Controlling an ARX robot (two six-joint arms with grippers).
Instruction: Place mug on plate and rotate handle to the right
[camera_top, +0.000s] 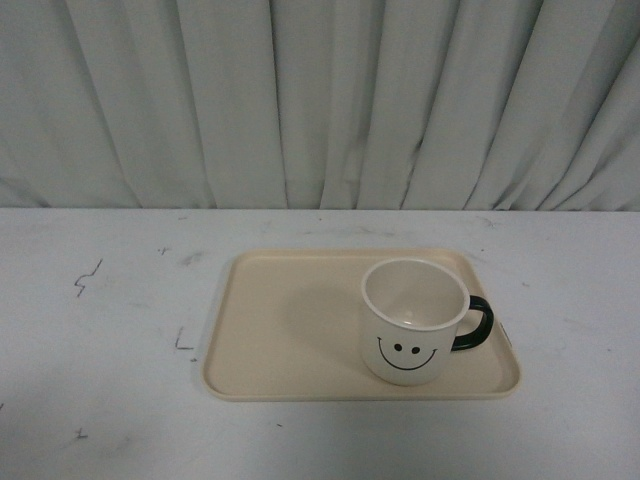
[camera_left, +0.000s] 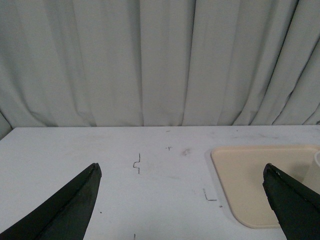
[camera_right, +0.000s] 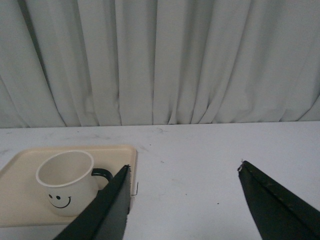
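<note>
The cream-white mug stands upright on the right part of the beige plate, smiley face toward me. Its black handle points right. Neither arm shows in the front view. My left gripper is open and empty above the bare table, with the plate's corner by its one fingertip. My right gripper is open and empty, off to the right of the mug; the handle sits just beyond one fingertip, and the plate lies under the mug.
A white table with small dark marks carries the plate. A pleated pale curtain hangs along the table's far edge.
</note>
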